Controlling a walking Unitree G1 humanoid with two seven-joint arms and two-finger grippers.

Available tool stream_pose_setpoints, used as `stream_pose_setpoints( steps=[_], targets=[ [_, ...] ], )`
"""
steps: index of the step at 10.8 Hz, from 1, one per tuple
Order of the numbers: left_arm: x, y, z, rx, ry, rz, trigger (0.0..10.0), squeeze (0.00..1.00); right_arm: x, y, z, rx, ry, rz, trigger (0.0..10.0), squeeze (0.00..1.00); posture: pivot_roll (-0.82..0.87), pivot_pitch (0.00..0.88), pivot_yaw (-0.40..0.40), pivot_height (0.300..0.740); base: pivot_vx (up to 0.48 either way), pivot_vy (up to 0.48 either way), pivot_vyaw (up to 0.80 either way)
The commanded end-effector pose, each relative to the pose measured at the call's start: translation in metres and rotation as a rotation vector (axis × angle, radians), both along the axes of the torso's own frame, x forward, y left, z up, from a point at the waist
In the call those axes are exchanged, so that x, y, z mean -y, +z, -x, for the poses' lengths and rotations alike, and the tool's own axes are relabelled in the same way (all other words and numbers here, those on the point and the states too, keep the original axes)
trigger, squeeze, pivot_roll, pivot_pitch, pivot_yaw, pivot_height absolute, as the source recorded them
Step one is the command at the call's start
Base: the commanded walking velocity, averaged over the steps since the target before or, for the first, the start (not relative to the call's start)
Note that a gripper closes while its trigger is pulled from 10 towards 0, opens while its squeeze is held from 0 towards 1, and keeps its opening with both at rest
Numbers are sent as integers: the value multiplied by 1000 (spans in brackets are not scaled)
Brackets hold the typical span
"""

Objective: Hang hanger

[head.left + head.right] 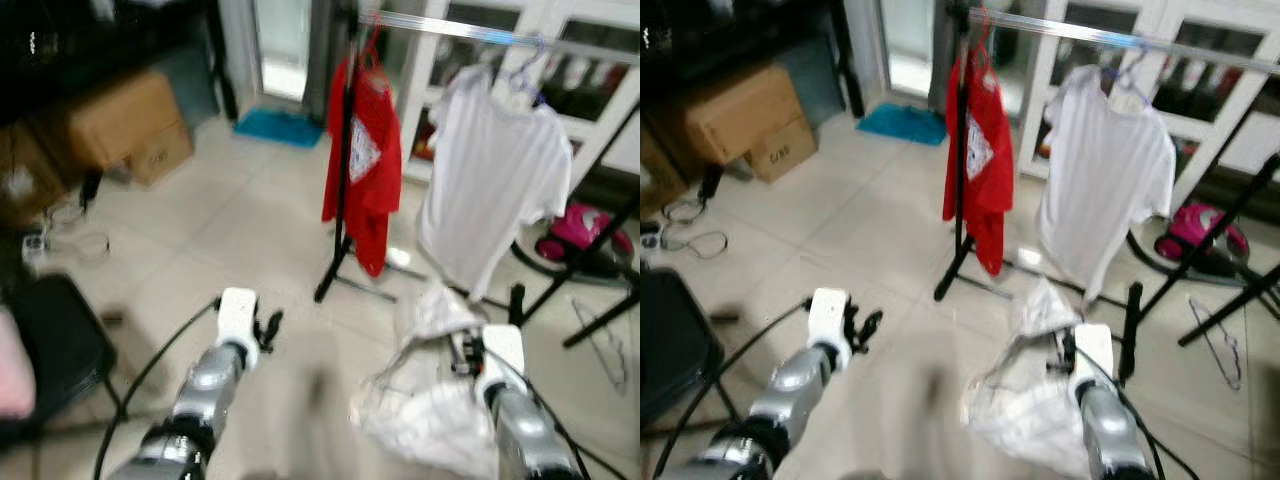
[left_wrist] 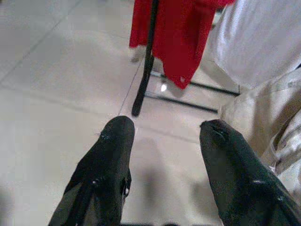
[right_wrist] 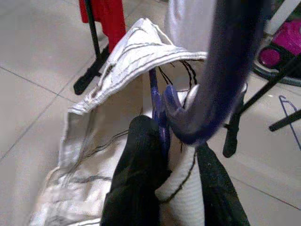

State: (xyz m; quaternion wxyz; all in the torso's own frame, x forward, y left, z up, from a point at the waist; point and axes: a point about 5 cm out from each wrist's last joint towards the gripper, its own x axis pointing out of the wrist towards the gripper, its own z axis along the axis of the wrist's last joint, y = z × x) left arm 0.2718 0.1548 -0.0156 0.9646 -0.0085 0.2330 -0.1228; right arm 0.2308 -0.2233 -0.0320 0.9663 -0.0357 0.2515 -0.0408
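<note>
1. Your right gripper [image 3: 162, 165] is low in front of the robot, on its right side, with its two black fingers pinched on a purple hanger [image 3: 211, 84] just below the hook. A white garment [image 1: 430, 400] with thin dark stripes is draped on that hanger.

2. The garment sags in loose folds below the gripper, close to the tiled floor [image 1: 250, 230]. It looks soft and light, so expect it to swing and bunch as you lift.

3. The hanger itself looks stiff and smooth. The grip near the hook seems the right place, since it keeps the curved hook free for the rail; a smooth neck could twist between the fingers.

4. Your left gripper [image 2: 164, 136] hovers over bare floor on the robot's left, fingers spread apart and holding nothing.

5. Ahead stands a clothes rack with a silver rail [image 1: 450, 28]. A red shirt [image 1: 365, 150] hangs near its left upright, and a white T-shirt [image 1: 495, 180] hangs to the right of it.

6. The open stretch of rail between those two shirts looks like the likeliest spot for the hook.

7. A spare hanger [image 1: 600, 335] lies on the floor at far right, beside a pink vacuum cleaner [image 1: 580, 240].
</note>
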Motion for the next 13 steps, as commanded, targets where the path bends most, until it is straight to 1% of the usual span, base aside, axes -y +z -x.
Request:
stream_pose_setpoints(
  steps=[1, 2, 3, 4, 5, 7, 9, 11, 12, 13],
  targets=[
    [1, -6, 6, -29, -40, -29, 10000, 0, 0, 3, -3, 32, -19, -8, 10000, 0, 11, 0, 13, 740, 0, 0, 0],
    [2, -11, 16, -21, -71, -41, 10000, 0, -5, 3, -1, 43, -20, 1, 10000, 0, 11, 0, 11, 740, 0, 0, 0],
    [1, -6, 12, 13, -50, -15, 10000, 0, -7, 5, -3, 60, -41, -27, 10000, 0, 18, 0, 6, 740, 0, 0, 0],
    [2, 0, 7, 44, -54, 2, 10000, 0, -10, 11, -10, 96, -39, -47, 10000, 0, 19, 0, 8, 740, 0, 0, 0],
    [2, 6, 0, 66, -53, 24, 10000, 0, -15, 21, -22, 142, -15, -53, 10000, 0, 21, 0, 10, 740, 311, 0, 0],
    [3, 9, -3, 82, -61, 29, 10000, 0, -20, 31, -32, 188, -5, -71, 10000, 0, 22, 0, 13, 740, 321, 0, -675],
    [2, 13, -5, 97, -68, 35, 10000, 0, -23, 42, -43, 232, 16, -65, 10000, 0, 28, 0, 9, 740, 322, 0, 0],
    [1, 13, -6, 99, -69, 33, 10000, 0, -23, 42, -43, 229, 24, -63, 10000, 0, 34, 0, 1, 740, 306, 0, 0],
    [1, 10, -4, 80, -68, 32, 10000, 0, -22, 37, -39, 203, 24, -62, 10000, 0, 34, 0, 1, 740, 0, 0, 0],
    [1, 2, 3, 31, -83, 14, 10000, 0, -22, 28, -32, 155, 23, -65, 10000, 0, 32, 0, 2, 740, 0, 0, 0]
  ],
)
